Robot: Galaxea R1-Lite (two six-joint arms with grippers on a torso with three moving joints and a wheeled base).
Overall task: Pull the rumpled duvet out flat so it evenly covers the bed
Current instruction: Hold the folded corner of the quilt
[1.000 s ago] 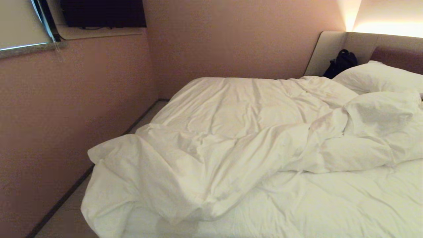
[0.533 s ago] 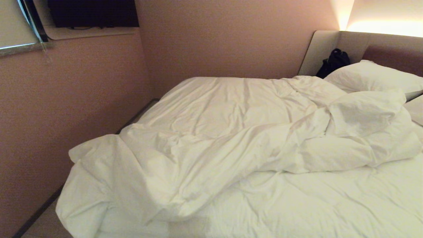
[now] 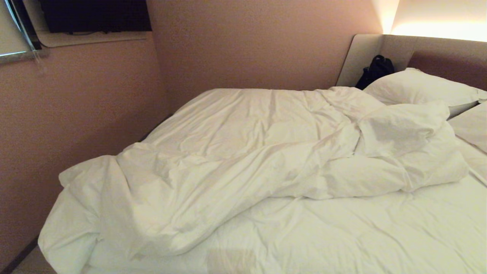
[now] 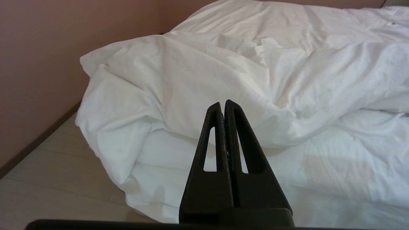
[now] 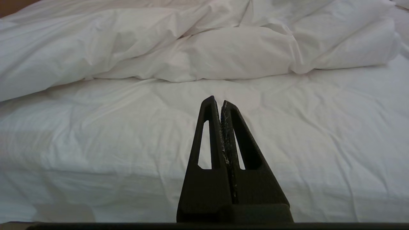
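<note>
The duvet [image 3: 236, 160] lies rumpled in a thick ridge slanting across the bed [image 3: 361, 232]. It is bunched toward the far side and spills over the left corner near the wall. The near right part of the mattress shows only the flat sheet. Neither arm appears in the head view. My left gripper [image 4: 223, 103] is shut and empty, hovering short of the duvet's [image 4: 204, 70] overhanging corner. Facing the bare sheet in front of the duvet's [image 5: 223, 51] folded edge, my right gripper [image 5: 217, 100] is shut and holds nothing.
Two pillows [image 3: 414, 85] lie by the padded headboard [image 3: 437, 49], with a black bag [image 3: 374, 68] in the corner behind them. A pink wall [image 3: 76, 106] runs close along the bed's left side, leaving a narrow strip of floor [image 4: 48, 179]. A dark screen [image 3: 95, 15] hangs high on the left.
The whole head picture has slid leftward, so the camera has moved; more of the bed's right side shows. The duvet and pillows lie as before.
</note>
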